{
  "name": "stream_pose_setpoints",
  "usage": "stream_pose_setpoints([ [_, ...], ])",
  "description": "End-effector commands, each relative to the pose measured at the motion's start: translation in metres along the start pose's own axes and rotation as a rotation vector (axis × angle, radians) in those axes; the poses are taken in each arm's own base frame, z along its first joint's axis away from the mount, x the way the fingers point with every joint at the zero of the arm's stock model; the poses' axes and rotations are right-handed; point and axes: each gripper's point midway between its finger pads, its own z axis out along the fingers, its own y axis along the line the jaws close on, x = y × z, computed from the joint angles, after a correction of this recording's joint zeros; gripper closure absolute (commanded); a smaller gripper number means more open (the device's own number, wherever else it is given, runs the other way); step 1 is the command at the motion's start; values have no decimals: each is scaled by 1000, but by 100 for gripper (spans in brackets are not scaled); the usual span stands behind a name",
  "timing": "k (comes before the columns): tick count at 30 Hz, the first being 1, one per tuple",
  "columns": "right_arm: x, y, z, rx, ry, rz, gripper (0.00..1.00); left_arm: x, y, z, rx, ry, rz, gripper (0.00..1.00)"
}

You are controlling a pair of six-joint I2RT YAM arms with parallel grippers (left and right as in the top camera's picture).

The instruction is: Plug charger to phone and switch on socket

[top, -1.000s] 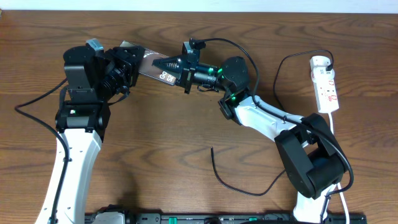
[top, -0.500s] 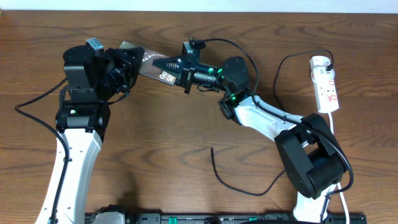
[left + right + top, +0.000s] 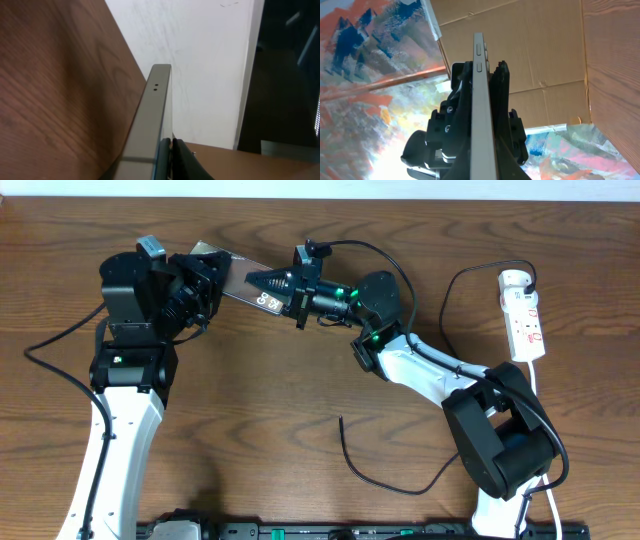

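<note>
The phone (image 3: 240,280), a flat dark slab with white markings, is held in the air between both arms at the far side of the table. My left gripper (image 3: 207,280) is closing on its left end and my right gripper (image 3: 278,284) is shut on its right end. The left wrist view shows the phone's grey edge (image 3: 152,115) with my fingers (image 3: 171,145) closing beside it. The right wrist view shows the phone edge-on (image 3: 479,75) between my fingers (image 3: 484,150). The charger's free tip (image 3: 341,419) lies on the table. The socket (image 3: 524,320) lies at the far right.
The charger's thin black cable loops along the table (image 3: 400,491) and rises toward the white plug at the socket's far end (image 3: 514,278). The socket's white cord (image 3: 537,380) runs down past the right arm's base (image 3: 500,450). A thicker black cable (image 3: 50,345) trails left.
The left arm has shifted very slightly toward the far edge of the table. The left gripper has closed further, the right grip is unchanged and the charger cable has not moved.
</note>
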Motion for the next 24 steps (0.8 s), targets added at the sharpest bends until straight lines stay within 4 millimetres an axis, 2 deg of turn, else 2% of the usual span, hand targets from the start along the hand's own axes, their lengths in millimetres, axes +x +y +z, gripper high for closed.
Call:
stream_pose_setpoints([
  [1,9,9,3,-7,33,-15,99,0,-11,-3,42,9,13,81],
  [13,8,9,3,-11,26,-15,99,4,-19,-3,74,30,41,81],
  [15,8,9,3,-11,26,-15,99,4,-19,-3,75,32,43,86],
  [24,8,9,3,-11,27,-15,99,4,-19,-3,76,32,47,92],
])
